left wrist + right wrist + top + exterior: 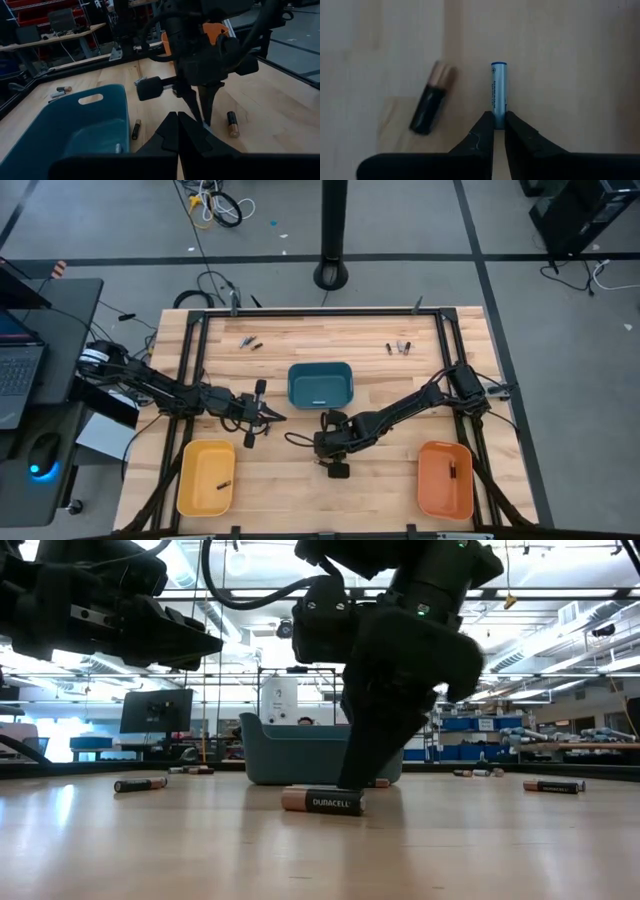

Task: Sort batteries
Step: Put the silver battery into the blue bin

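My right gripper [499,122] reaches down near the table's middle [300,439] and is shut on a slim blue battery [498,90]. A black and copper battery [431,102] lies flat on the wood just beside it, and shows in the low view [322,801] in front of the fingers. My left gripper [276,417] hovers shut and empty above the table, left of the right gripper, and points toward it [178,122]. More batteries lie at the far left [250,342] and far right [400,347]. My right gripper pinches one end of the blue battery [498,116] between its two fingertips. The fingers slant steeply down and lie along the battery, so most of its length sticks out beyond them. I cannot tell whether the battery is clear of the table.
A teal bin [320,384] stands at the middle, just beyond both grippers, with a battery [136,128] lying by its wall. A yellow tray [207,477] sits near left and an orange tray [445,478] near right, each with a battery inside.
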### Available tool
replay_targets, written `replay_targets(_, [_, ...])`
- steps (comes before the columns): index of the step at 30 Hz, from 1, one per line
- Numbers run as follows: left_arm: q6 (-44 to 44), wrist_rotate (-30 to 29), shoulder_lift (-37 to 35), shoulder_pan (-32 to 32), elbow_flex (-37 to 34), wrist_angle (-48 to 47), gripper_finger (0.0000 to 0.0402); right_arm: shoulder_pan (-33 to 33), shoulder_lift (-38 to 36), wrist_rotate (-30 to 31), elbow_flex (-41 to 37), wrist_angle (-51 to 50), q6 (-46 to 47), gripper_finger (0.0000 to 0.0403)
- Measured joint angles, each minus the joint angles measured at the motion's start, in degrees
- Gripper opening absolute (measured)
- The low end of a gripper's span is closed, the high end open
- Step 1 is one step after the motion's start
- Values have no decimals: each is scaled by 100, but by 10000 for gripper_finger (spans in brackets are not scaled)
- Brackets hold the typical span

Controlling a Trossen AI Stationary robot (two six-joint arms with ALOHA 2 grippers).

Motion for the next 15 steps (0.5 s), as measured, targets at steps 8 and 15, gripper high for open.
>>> replay_targets(8, [0,-2,0,0,0,-44,4,-45,-24,126,268,-341,-93,35])
replay_targets(15, [0,-7,0,0,0,-45,4,-127,-46,679,1252,-1766,-552,35])
